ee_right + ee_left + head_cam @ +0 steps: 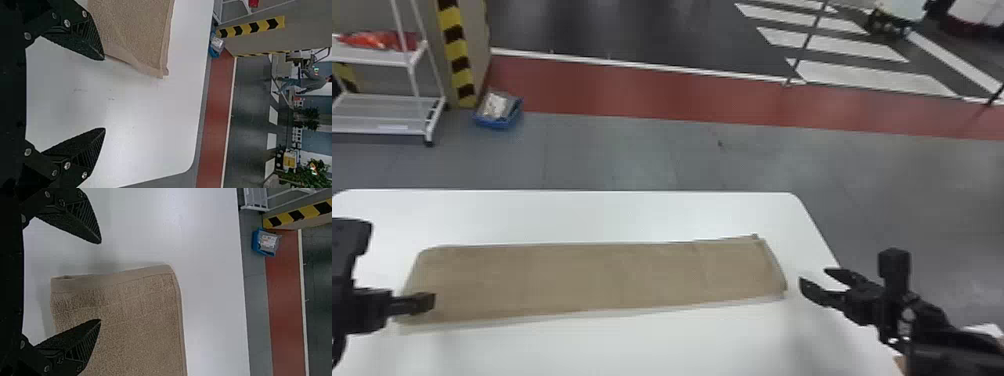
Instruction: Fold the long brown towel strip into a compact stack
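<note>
The brown towel strip (pixel 602 280) lies flat and stretched lengthwise across the white table. At its left end, my left gripper (pixel 424 303) is over the towel's near corner. In the left wrist view the left gripper (pixel 100 281) is open, with the end edge of the towel (pixel 137 321) between its spread fingers. Just off the strip's right end is my right gripper (pixel 812 280), also open. In the right wrist view nothing is between the fingers of the right gripper (pixel 105 94), and the towel's end (pixel 137 35) lies beside one of them.
The white table (pixel 612 215) has a rounded far right corner, near the right arm. Beyond it on the floor are a blue bin (pixel 499 110), a white shelf rack (pixel 387 112) and a pillar with yellow and black stripes (pixel 453 45).
</note>
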